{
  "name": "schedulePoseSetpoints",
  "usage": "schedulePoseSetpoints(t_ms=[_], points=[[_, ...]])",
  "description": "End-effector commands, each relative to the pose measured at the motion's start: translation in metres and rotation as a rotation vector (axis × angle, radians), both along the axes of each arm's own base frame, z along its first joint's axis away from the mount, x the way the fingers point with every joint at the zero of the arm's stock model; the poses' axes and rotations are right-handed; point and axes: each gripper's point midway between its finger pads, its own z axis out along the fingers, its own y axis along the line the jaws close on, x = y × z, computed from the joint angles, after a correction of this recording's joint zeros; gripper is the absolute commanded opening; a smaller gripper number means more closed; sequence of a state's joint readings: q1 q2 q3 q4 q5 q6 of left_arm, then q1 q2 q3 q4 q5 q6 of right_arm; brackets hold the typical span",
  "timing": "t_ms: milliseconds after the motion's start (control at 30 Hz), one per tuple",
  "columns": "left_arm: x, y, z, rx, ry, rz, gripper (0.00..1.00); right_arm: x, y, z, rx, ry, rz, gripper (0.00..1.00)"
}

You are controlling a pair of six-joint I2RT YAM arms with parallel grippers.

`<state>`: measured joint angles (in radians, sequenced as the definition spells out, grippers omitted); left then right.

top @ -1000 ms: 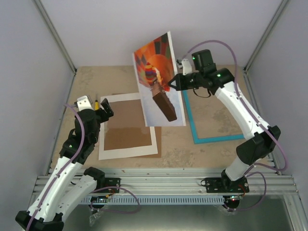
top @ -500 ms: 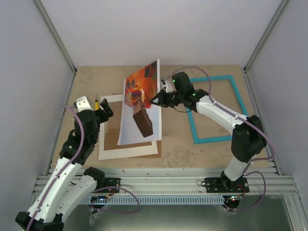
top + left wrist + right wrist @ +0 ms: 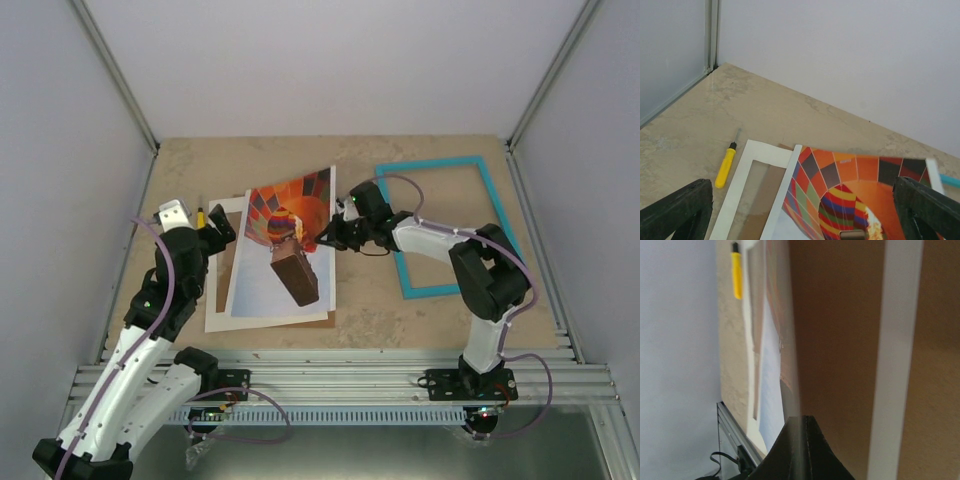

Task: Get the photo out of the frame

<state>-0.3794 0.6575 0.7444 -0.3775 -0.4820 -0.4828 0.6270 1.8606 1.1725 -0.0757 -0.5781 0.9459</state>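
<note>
The photo point(image 3: 280, 250), an orange-red balloon print, lies low and slightly tilted over a white mat point(image 3: 218, 300) and a brown backing board point(image 3: 315, 320). My right gripper point(image 3: 328, 238) is shut on the photo's right edge. In the right wrist view the jaws point(image 3: 802, 440) pinch the sheet point(image 3: 771, 400) edge-on. The turquoise frame point(image 3: 430, 162) lies flat and empty to the right of that gripper. My left gripper point(image 3: 215, 228) is open and empty at the mat's far left corner. Its fingers point(image 3: 675, 210) stand wide apart, and the photo point(image 3: 860, 190) shows between them.
A yellow screwdriver point(image 3: 201, 215) lies beside the mat's far left corner and also shows in the left wrist view point(image 3: 726, 164) and the right wrist view point(image 3: 736, 270). Grey walls close in the table on three sides. A metal rail point(image 3: 340, 372) runs along the near edge.
</note>
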Motion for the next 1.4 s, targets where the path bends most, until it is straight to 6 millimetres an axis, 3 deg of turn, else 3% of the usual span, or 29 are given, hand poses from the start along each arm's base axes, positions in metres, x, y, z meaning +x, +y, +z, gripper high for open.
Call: schedulePoseSetpoints(t_ms=[0,233,333,467,767,1033,1233,1367], points=[[0.002,0.001,-0.002,-0.019,-0.004,0.004,1.0,-0.006,0.006,-0.016,0.022,0.039,0.007,0.0],[0.003,0.002,-0.004,-0.025,0.002,0.007,1.0,-0.013,0.005,-0.04,-0.008,0.094,-0.028,0.01],[0.003,0.002,-0.004,-0.027,0.003,0.008,1.0,-0.014,0.006,-0.046,-0.018,0.098,-0.021,0.06],[0.004,0.001,-0.005,-0.03,0.005,0.001,1.0,-0.016,0.004,-0.052,-0.048,0.104,-0.015,0.26],[0.003,-0.003,-0.006,-0.05,0.004,-0.024,1.0,-0.014,-0.02,-0.044,-0.176,0.038,-0.046,0.56],[-0.005,-0.01,0.001,-0.074,-0.03,-0.06,1.0,-0.015,-0.08,-0.037,-0.399,-0.065,-0.108,0.75],[-0.012,-0.032,0.004,-0.077,-0.032,-0.141,1.0,-0.004,-0.144,0.003,-0.52,-0.243,-0.238,0.88],[-0.015,-0.034,0.005,-0.078,-0.031,-0.153,1.0,0.003,-0.2,0.043,-0.593,-0.373,-0.379,0.97]])
